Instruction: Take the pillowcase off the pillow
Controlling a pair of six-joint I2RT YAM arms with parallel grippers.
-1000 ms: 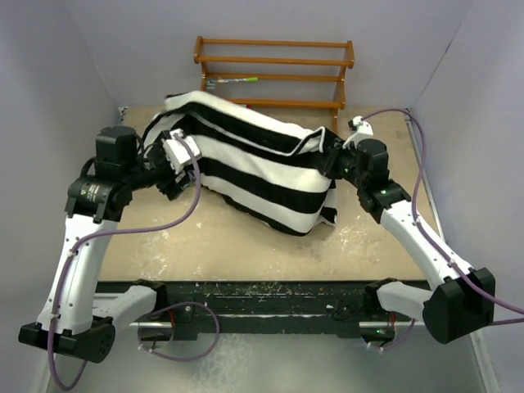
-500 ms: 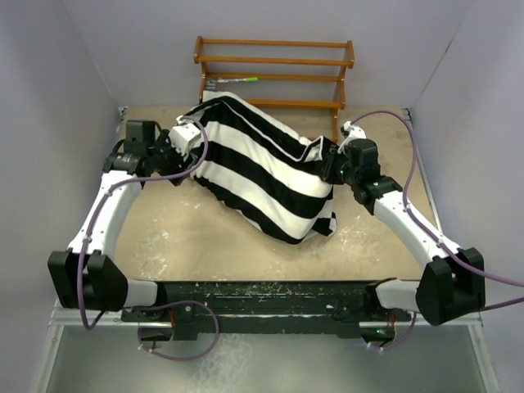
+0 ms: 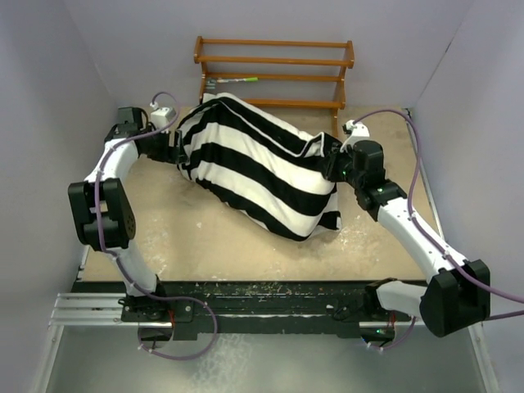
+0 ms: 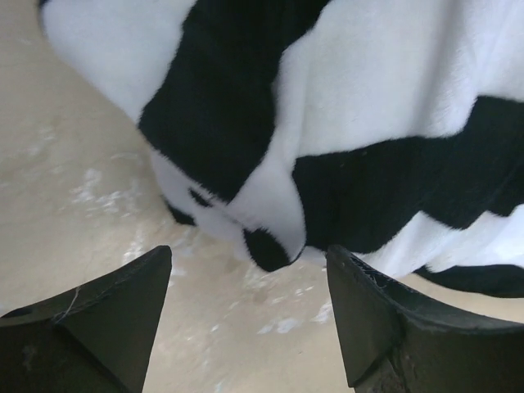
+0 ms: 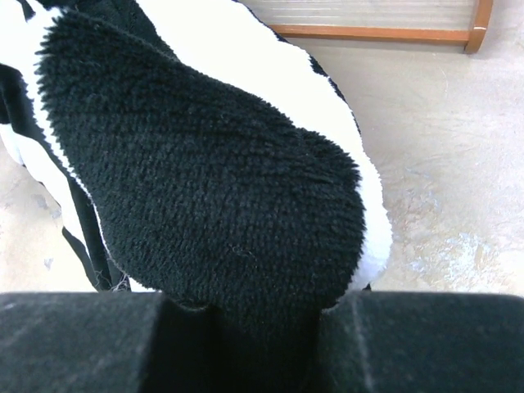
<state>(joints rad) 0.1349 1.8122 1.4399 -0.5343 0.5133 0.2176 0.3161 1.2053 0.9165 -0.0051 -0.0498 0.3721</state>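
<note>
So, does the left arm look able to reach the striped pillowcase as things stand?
Probably yes. The left hand is open, and the pillowcase has its bunched edge just ahead of it, with only table surface between them.

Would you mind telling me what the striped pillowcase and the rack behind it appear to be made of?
The pillowcase looks like plush fleece, matte: the right wrist view shows a short fuzzy pile. The rack appears to be varnished wood, going by its warm orange-brown slats, though that is uncertain.
</note>
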